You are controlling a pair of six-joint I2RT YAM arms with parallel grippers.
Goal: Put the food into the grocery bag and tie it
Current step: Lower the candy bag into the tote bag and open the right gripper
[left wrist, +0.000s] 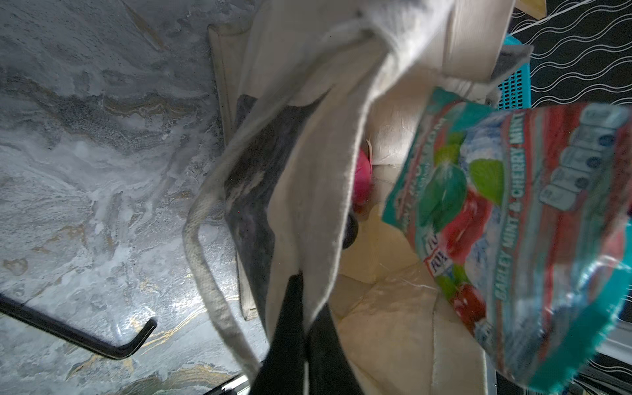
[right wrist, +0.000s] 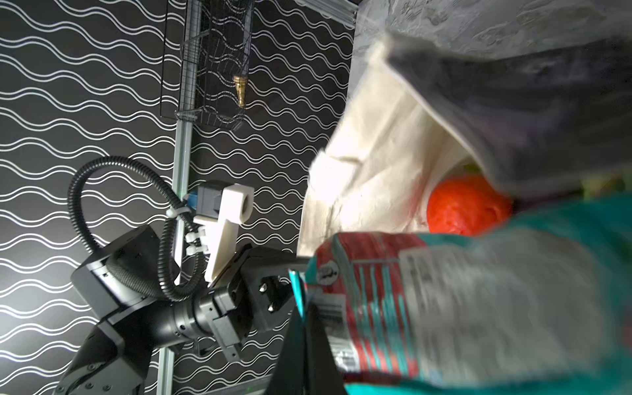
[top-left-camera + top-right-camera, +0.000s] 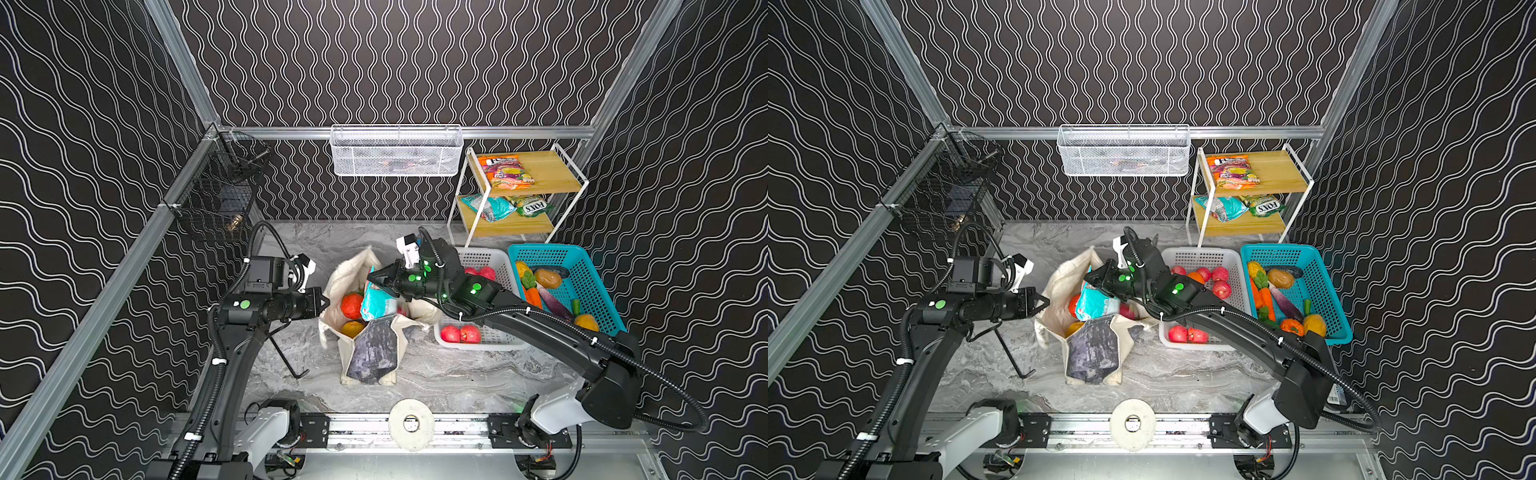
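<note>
The cream grocery bag [image 3: 351, 270] [image 3: 1065, 276] stands open at the table's middle, its dark marbled panel [image 3: 374, 349] facing the front. My left gripper [image 3: 325, 302] [image 1: 303, 285] is shut on the bag's left rim and holds the mouth open. My right gripper [image 3: 371, 279] [image 2: 305, 306] is shut on the top edge of a teal and red snack packet [image 3: 376, 301] [image 3: 1096, 301] [image 1: 513, 222] [image 2: 478, 290], which hangs in the bag's mouth. Inside lie a red-orange fruit [image 3: 351, 305] [image 2: 468, 205], an orange one [image 3: 352, 329] and a pink one [image 1: 362, 178].
Right of the bag stands a white basket [image 3: 494, 257] with red apples [image 3: 459, 333], then a teal basket [image 3: 582, 266] of vegetables. A two-tier shelf [image 3: 552, 166] at the back right holds packets. A black bent rod [image 3: 286, 357] lies left of the bag. Wire baskets [image 3: 395, 151] hang on the rails.
</note>
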